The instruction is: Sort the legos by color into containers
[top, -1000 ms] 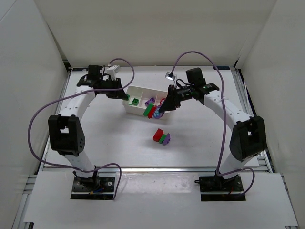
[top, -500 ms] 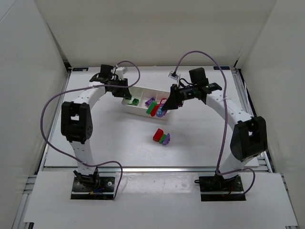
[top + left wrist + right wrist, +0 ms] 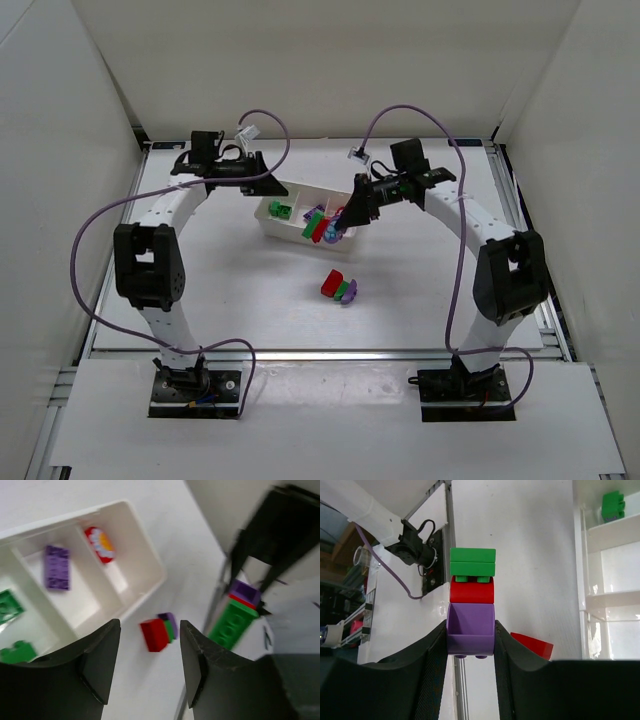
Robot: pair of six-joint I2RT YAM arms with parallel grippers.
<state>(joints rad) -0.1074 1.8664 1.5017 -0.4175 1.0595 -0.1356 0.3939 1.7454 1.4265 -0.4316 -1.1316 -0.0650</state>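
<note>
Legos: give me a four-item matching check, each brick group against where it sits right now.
Things:
1. green-red-purple stack
2. flat purple brick
3. green bricks
4. loose red-green-purple cluster

Places:
A. on the table, outside the tray
B. the tray's middle compartment
C. the tray's end compartment nearest the left arm
D. clamped between the right fingers

Pairs: 1-D, 2-B, 3-C, 4-A
</note>
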